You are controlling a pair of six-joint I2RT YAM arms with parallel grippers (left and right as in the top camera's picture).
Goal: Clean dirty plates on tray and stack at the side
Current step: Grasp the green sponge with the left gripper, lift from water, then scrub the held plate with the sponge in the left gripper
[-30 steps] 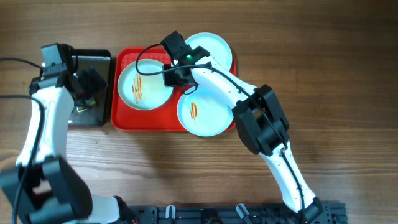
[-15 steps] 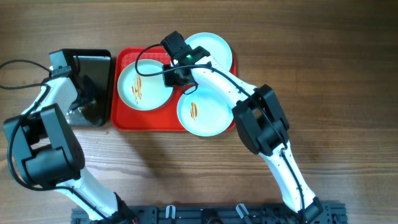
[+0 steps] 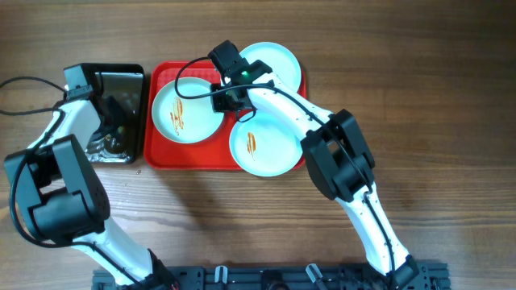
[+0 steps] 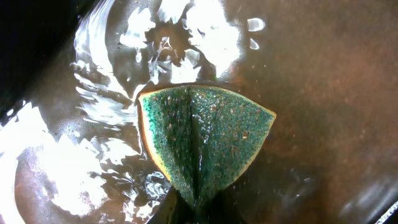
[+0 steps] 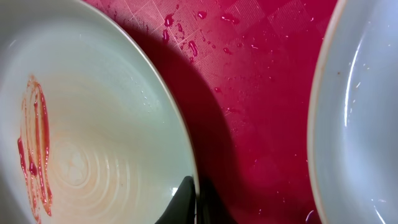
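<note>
The red tray (image 3: 161, 153) holds three white plates. The left plate (image 3: 187, 113) and the front plate (image 3: 262, 145) carry orange-brown streaks, while the back plate (image 3: 278, 63) looks clean. My right gripper (image 3: 228, 98) is shut on the left plate's right rim. In the right wrist view its fingers (image 5: 186, 199) pinch that rim, with the streaked plate (image 5: 93, 143) on the left and bare tray (image 5: 249, 93) beside it. My left gripper (image 3: 115, 122) is down in the black pan (image 3: 129, 76). In the left wrist view it (image 4: 194, 202) is shut on a folded green sponge (image 4: 205, 137).
The black pan (image 4: 323, 74) holds shallow water that glints around the sponge. It stands just left of the tray on the wooden table (image 3: 419, 97). A second plate (image 5: 360, 124) fills the right edge of the right wrist view. A black cable (image 3: 24, 80) runs off to the left.
My left gripper has dropped into the pan and gone from wide open to shut on the sponge. The right arm and the plates have not moved.
</note>
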